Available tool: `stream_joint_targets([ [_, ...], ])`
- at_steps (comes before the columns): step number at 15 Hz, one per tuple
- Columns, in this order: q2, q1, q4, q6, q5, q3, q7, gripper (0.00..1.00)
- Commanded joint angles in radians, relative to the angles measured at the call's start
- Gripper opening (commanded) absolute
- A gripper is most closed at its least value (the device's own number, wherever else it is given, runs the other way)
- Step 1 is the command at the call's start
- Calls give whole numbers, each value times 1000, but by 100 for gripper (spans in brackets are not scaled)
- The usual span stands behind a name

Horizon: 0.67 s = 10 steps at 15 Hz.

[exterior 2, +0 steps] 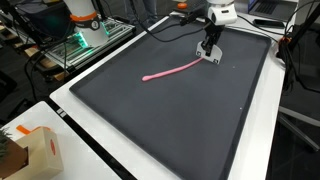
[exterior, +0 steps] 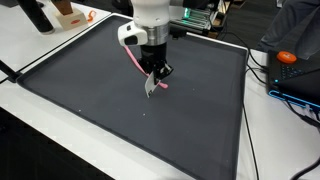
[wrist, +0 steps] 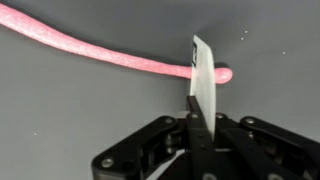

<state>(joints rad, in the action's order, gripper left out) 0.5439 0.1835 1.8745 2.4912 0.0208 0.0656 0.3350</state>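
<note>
- One gripper (wrist: 196, 118) on site, jaws clamped on a thin white strip (wrist: 203, 72) that projects straight ahead of the fingers.
- Pink cord (wrist: 95, 48) lies flat on the dark mat (exterior 2: 200, 125), its rounded end directly at the strip's far part.
- Cord's long axis runs crosswise to the strip; in an exterior view the cord (exterior 2: 172, 71) stretches from the gripper (exterior 2: 210, 48) towards mid-mat.
- Contact between strip and cord: cannot be confirmed.

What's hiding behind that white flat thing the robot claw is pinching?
In the wrist view, the white flat piece, pinched in the shut gripper, crosses the pink rope near its end. Rope shows on both sides; the bit behind is covered.
</note>
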Motion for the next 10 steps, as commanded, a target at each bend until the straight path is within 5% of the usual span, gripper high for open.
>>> stream_joint_targets([
  [1, 12, 11, 42, 17, -1, -16, -25, 1],
  [10, 32, -50, 81, 2, -113, 29, -119, 1],
])
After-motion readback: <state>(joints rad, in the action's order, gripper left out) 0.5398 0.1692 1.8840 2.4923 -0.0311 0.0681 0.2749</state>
